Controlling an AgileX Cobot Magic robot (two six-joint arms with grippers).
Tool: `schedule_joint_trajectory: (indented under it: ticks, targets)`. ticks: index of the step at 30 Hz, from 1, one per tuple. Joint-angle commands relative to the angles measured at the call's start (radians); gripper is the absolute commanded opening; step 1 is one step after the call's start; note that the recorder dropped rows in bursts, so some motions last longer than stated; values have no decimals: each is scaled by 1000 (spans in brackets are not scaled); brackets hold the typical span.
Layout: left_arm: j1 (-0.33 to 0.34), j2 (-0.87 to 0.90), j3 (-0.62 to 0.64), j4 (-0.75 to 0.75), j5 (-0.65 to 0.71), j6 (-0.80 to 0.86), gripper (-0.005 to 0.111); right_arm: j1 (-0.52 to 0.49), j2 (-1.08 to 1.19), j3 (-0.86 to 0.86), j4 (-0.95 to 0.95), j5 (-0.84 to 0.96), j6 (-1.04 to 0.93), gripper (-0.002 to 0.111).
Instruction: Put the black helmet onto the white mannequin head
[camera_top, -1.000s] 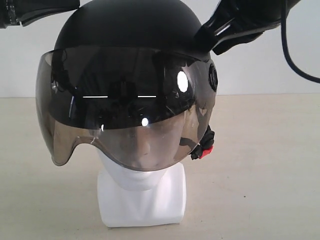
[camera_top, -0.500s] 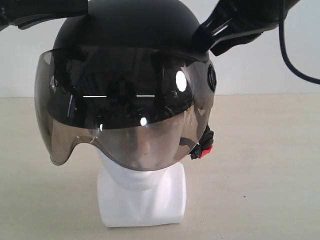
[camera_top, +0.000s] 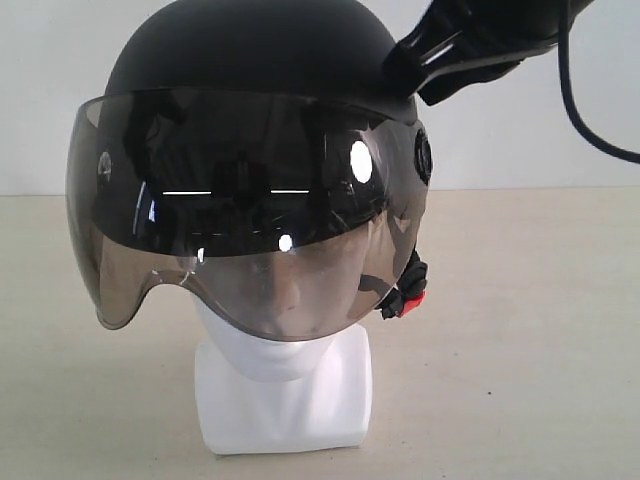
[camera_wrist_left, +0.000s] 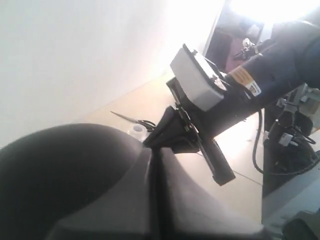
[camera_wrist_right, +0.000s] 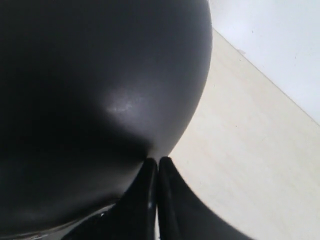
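The black helmet (camera_top: 250, 50) is seated on the white mannequin head (camera_top: 285, 390), which stands upright on its squarish base near the middle of the counter (camera_top: 520, 350). The shell is matte black and domed. A smoky tinted visor (camera_top: 240, 200) curves across the front and is lowered over the face; the moulded nose and mouth show faintly through its paler lower band, and the chin and neck are exposed below its edge. Bright reflections lie on the visor. A round pivot (camera_top: 425, 155) fixes the visor at the side. Black chin straps (camera_top: 405, 280) with a red buckle clip (camera_top: 414, 303) hang loose beside the neck.

The right hand (camera_wrist_right: 156, 164) has its fingers pressed together with nothing between them; the tips rest against the upper side of the shell. A black cable (camera_top: 572, 90) loops down from that arm.

The left hand (camera_wrist_left: 152, 155) is outside the exterior view. Its wrist view shows its fingers together; contact with the helmet cannot be determined.

The counter is pale beige and matte. A plain white wall (camera_top: 520, 130) rises behind it. The left wrist view shows a white box (camera_wrist_left: 197, 80) mounted on the right arm and blurred equipment beyond.
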Motion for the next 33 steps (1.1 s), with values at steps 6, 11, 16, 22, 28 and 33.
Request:
schedule_joint_trajectory:
  ticks: [6, 11, 16, 22, 28, 33]
  targets:
    - [169, -45, -20, 5, 39, -71, 4, 7, -87, 5, -145, 6, 110, 0]
    - [297, -50, -20, 5, 39, -110, 4, 7, -155, 5, -417, 99, 294, 0]
    - [388, -50, 43, 5, 39, -113, 4, 6, -286, 77, -537, 150, 377, 0]
    - [436, -50, 140, 5, 52, -113, 4, 6, -570, 370, -655, 95, 564, 0]
    - [436, -50, 217, -62, 418, 40, 4, 6, -834, 644, -401, -224, 594, 0]
    - [436, -50, 219, 5, 854, 65, 4, 8, -810, 710, -239, -335, 454, 0]
